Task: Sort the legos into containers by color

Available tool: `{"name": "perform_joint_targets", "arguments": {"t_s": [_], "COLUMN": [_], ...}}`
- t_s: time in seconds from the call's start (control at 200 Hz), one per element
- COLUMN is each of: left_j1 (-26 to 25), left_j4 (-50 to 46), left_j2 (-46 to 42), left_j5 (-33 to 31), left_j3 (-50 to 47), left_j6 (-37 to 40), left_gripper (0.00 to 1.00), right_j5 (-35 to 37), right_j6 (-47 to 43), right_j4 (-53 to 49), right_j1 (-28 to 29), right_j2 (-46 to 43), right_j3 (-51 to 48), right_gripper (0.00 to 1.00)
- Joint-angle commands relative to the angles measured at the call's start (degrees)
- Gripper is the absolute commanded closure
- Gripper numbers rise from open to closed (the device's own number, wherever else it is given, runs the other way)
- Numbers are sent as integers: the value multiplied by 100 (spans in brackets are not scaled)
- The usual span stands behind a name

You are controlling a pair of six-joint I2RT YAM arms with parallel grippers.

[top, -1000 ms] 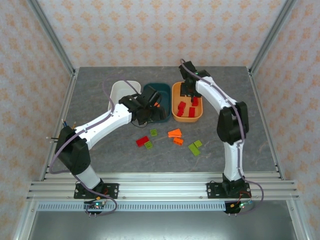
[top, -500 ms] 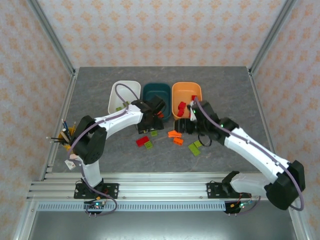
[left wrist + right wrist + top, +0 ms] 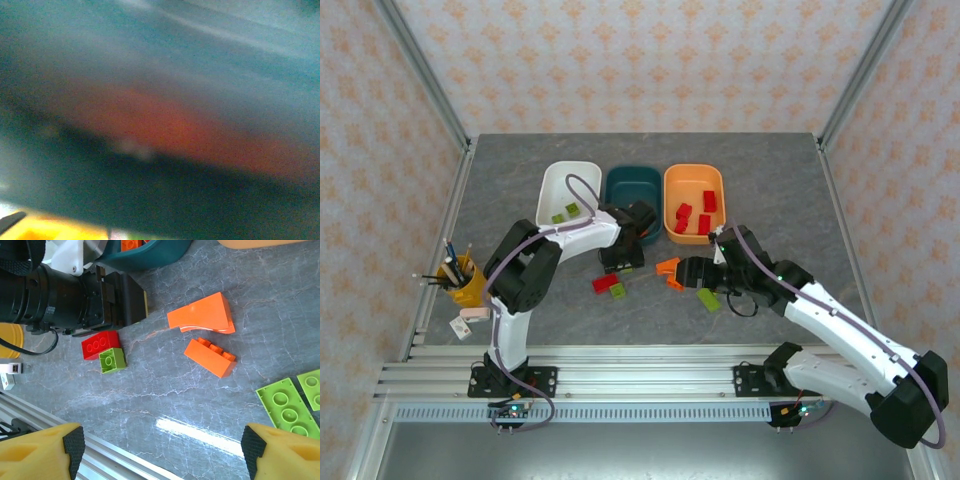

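At near rim of teal tub (image 3: 631, 188), left gripper (image 3: 622, 257), state unclear, right gripper (image 3: 160, 440) spread over loose legos (image 3: 210, 356)

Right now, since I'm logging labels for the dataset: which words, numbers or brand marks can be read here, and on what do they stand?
No text can be read.
The legos and the white tub, teal tub and orange tub are plain colour, with no print.
Small white item beside the yellow pencil cup: too small to read.
Left wrist view: too blurred to read.
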Motion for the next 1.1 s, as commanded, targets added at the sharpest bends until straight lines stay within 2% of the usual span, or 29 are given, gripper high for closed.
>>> {"name": "perform_joint_targets", "arguments": {"t_s": [0.0, 0.14, 0.33, 0.445, 0.565, 0.686, 0.896, 1.096], "left_j1": [-95, -154, -183, -100, 379, 1097, 2005, 2417], "left_j4": [-17, -58, -466, -803, -1071, -1149, -1217, -1030], "left_j2": [103, 45, -471, -1248, -1749, -1998, -1274, -205], "left_j5": [-237, -419, -751, -988, -753, -503, -122, 205], "left_j3": [211, 195, 310, 294, 247, 297, 1054, 1599], "left_j6": [-12, 13, 101, 213, 479, 899, 1581, 1720], "left_gripper": [53, 68, 70, 71, 71, 71, 71, 71], "right_j5": [135, 100, 57, -66, -234, -125, -5, 12], "right_j6": [51, 61, -51, -177, -223, -333, -245, -249], "right_j4": [-142, -124, -163, 1, 521, 763, 990, 913], "right_j1": [24, 27, 26, 26, 83, 395, 671, 676], "right_j2": [9, 55, 58, 56, 173, 753, 1964, 2599], "right_j3": [82, 90, 234, 383, 512, 1005, 1882, 2481], "right_gripper": [16, 18, 19, 19, 18, 16, 15, 15]}}
